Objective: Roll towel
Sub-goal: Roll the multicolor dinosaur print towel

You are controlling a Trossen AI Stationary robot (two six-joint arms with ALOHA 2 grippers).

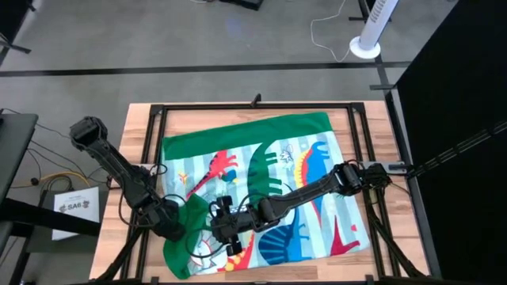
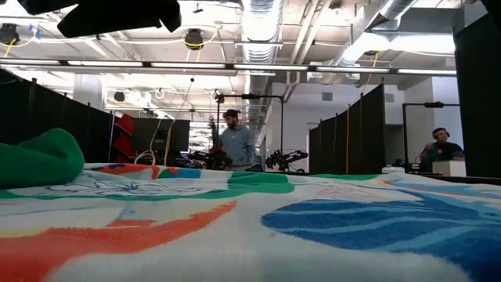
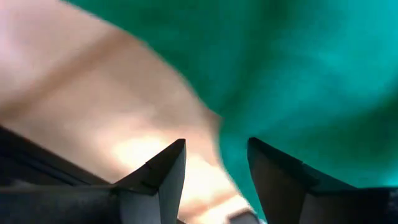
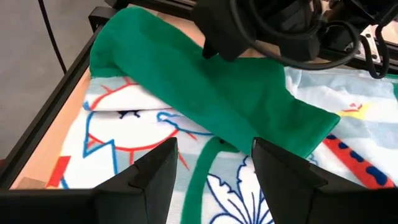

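Observation:
The towel (image 1: 269, 182) lies spread flat on the wooden table, print up, with a green band along its far edge. Its near left corner is folded over onto the print as a green flap (image 1: 188, 215), also seen in the right wrist view (image 4: 205, 81) and as a green hump in the low view (image 2: 39, 157). My left gripper (image 1: 177, 230) is open at that flap's left edge (image 3: 261, 74), with bare wood on one side (image 3: 216, 152). My right gripper (image 1: 215, 229) is open just right of the flap, over the print (image 4: 214, 149). My left gripper stands open at the green flap's edge (image 3: 227, 146), which runs down between its two fingers. The picture is blurred, and I cannot tell whether a finger touches the cloth.
A black metal frame (image 1: 150, 142) borders the wooden table top (image 1: 139, 134). Cables hang by both grippers (image 1: 202, 245). Off the table stand a white fan base (image 1: 364, 49) and a box with a label (image 1: 75, 207). Two people (image 2: 233, 141) (image 2: 438, 145) are in the room behind.

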